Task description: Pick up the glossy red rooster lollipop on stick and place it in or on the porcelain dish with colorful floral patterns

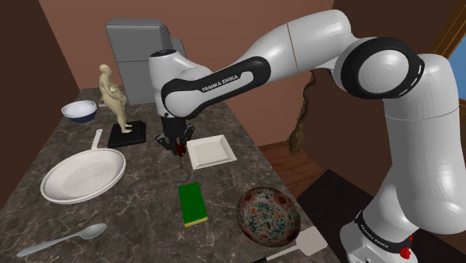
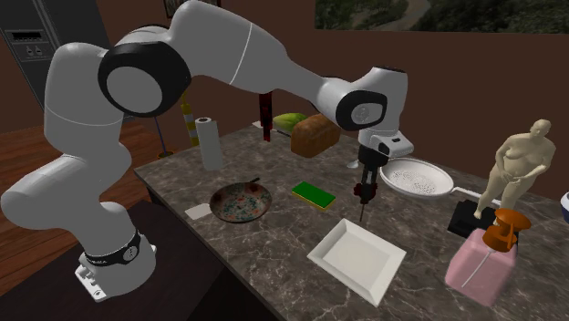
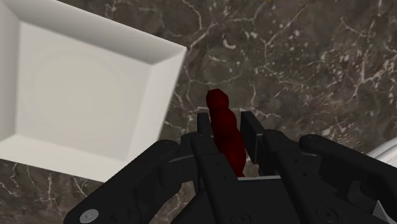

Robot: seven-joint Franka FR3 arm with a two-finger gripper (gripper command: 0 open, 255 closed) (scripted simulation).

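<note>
My black gripper (image 1: pixel 178 143) (image 2: pixel 367 187) (image 3: pixel 227 130) hangs above the dark marble counter, shut on the dark red lollipop (image 1: pixel 180 149) (image 2: pixel 360 191) (image 3: pixel 224 124). The candy sits clasped between the two fingers, and its thin stick points down, clear of the counter, in the second exterior view. The lollipop is held just beside the white square plate (image 1: pixel 210 152) (image 2: pixel 356 258) (image 3: pixel 83 95). The floral patterned dish (image 1: pixel 269 215) (image 2: pixel 240 201) rests near the counter's edge by the stand, well away from the gripper and past a green sponge (image 1: pixel 193 203) (image 2: pixel 313 193).
A white perforated pan (image 1: pixel 82 175) (image 2: pixel 419 175), a tan figurine on a black base (image 1: pixel 113 93) (image 2: pixel 520 164), a blue-rimmed bowl (image 1: pixel 79 111), a spoon (image 1: pixel 63 239) and a spatula (image 1: pixel 302 243) lie around. A paper roll (image 2: pixel 210 143), bread (image 2: pixel 315 134) and a pink pump bottle stand nearby.
</note>
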